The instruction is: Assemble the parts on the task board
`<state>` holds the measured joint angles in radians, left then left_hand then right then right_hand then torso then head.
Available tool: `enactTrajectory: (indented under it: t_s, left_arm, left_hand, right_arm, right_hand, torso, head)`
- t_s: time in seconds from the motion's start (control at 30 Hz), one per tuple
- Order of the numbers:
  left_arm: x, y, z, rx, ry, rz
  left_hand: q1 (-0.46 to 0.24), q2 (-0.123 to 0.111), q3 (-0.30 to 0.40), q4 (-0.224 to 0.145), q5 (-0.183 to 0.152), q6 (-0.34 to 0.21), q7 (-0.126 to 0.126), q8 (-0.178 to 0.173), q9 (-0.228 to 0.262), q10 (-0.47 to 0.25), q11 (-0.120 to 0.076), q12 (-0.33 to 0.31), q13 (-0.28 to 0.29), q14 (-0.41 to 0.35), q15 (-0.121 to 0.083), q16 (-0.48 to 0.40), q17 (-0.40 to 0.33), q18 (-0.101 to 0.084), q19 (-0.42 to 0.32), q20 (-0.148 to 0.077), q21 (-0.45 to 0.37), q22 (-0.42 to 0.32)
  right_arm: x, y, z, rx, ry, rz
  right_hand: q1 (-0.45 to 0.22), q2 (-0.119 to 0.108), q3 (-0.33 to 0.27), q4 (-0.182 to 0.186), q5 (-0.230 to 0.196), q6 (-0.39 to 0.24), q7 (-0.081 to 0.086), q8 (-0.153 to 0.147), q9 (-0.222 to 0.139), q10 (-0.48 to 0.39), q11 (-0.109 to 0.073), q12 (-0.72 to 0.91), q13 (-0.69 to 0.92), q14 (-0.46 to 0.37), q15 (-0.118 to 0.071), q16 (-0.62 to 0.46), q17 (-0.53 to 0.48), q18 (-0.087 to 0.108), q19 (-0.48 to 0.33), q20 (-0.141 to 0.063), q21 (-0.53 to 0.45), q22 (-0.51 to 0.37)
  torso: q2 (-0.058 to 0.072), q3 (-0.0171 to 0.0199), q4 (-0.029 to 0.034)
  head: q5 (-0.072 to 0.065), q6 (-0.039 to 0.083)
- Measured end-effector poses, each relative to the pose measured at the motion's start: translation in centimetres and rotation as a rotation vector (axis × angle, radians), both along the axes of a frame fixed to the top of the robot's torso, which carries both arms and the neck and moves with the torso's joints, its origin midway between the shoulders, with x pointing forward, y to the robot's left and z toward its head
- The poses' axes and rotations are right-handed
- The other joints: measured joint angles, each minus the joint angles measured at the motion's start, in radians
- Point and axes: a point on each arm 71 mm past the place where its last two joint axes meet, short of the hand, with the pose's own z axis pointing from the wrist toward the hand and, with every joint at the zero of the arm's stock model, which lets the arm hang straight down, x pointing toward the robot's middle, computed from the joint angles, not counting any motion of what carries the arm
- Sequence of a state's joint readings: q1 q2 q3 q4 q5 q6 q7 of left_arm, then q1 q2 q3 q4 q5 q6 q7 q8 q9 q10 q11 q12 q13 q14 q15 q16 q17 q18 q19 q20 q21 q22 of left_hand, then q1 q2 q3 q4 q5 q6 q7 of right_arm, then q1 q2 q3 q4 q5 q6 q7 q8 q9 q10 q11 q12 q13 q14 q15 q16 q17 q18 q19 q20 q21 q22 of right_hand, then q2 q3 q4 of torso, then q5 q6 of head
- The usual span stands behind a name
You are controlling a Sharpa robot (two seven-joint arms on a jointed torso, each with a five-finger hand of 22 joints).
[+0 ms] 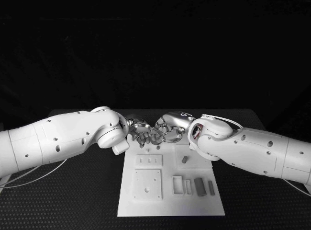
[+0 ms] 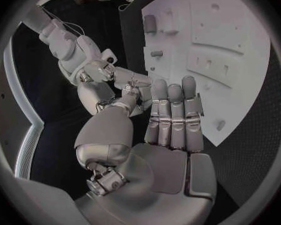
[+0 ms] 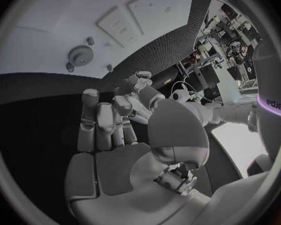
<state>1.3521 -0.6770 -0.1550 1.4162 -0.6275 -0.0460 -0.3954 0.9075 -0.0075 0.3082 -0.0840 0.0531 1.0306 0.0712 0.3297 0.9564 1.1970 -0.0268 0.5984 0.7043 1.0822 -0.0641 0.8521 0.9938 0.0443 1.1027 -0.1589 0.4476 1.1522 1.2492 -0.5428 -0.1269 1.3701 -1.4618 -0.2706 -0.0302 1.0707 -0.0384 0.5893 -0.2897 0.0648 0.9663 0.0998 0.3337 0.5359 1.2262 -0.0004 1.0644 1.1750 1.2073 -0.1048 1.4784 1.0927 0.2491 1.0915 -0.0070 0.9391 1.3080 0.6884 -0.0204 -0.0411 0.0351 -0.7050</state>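
Right now your left robot hand and right robot hand meet fingertip to fingertip above the far edge of the white board. From the left wrist, your left robot hand's fingers lie straight and close together with the thumb out to the side; nothing sits in the palm. Your right robot hand's fingers look much the same from its own wrist. Whether a small piece is pinched where the fingertips touch, you cannot tell; the spot is too crowded.

Just beyond the hands toward the robot, the board carries its pieces. A small dark grey piece stands close under your right robot hand. Further out, two grey bars lie beside empty white frames, apparently not yet placed. Two raised white plates sit under your left robot hand's side. A small toothed wheel rests on the board as well.

Judging by this, assembly looks early: most pieces remain loose or parked.
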Motion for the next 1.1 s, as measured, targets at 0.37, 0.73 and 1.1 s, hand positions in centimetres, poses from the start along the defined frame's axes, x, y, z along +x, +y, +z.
enactTrajectory:
  t_s: [0.37,0.73,1.1]
  left_arm:
    - [-0.02,-0.04,-0.04,0.007,0.004,-0.003]
    - [-0.02,-0.12,-0.04,0.008,0.007,-0.007]
    - [-0.05,-0.04,-0.05,0.007,0.009,-0.011]
  left_hand:
    - [0.006,0.006,0.017,-0.001,0.005,0.007,0.000,-0.018,0.014,0.000,0.000,0.004,-0.006,-0.005,0.003,0.018,-0.020,-0.008,0.000,0.000,-0.003,0.009]
    - [-0.011,0.053,0.143,-0.104,0.136,0.025,0.004,-0.068,0.046,-0.002,0.005,0.014,-0.020,-0.019,0.003,0.054,-0.068,-0.015,0.007,0.000,-0.018,0.033]
    - [-0.071,0.065,0.210,-0.171,0.227,0.034,0.005,-0.093,0.072,-0.005,0.009,0.019,-0.027,-0.027,0.009,0.077,-0.099,-0.015,0.011,0.003,-0.029,0.054]
  right_arm:
    - [-0.05,0.08,-0.08,-0.003,0.001,0.001]
    - [-0.04,0.02,-0.47,-0.009,0.007,-0.006]
    - [-0.02,0.03,-0.45,-0.010,0.008,-0.003]
  right_hand:
    - [0.007,0.001,0.000,0.000,0.000,0.000,0.000,-0.005,-0.001,0.003,-0.003,0.000,0.000,0.000,0.000,0.000,0.000,0.000,0.000,0.000,0.000,0.000]
    - [0.008,0.000,0.000,0.000,-0.003,0.000,0.000,0.000,0.000,0.003,-0.003,0.000,0.000,0.000,0.001,0.000,0.000,0.000,0.000,0.000,0.000,0.000]
    - [0.008,0.000,0.000,0.000,0.001,0.000,0.000,0.000,0.000,0.003,-0.003,0.000,0.000,0.001,0.003,0.000,0.000,0.000,0.000,0.000,0.000,0.000]
  torso:
    - [0.000,-0.0002,0.0003]
    - [0.000,-0.0003,0.0004]
    - [0.001,-0.0007,0.0006]
  head:
    - [0.000,-0.002]
    - [0.000,-0.006]
    - [0.001,-0.010]
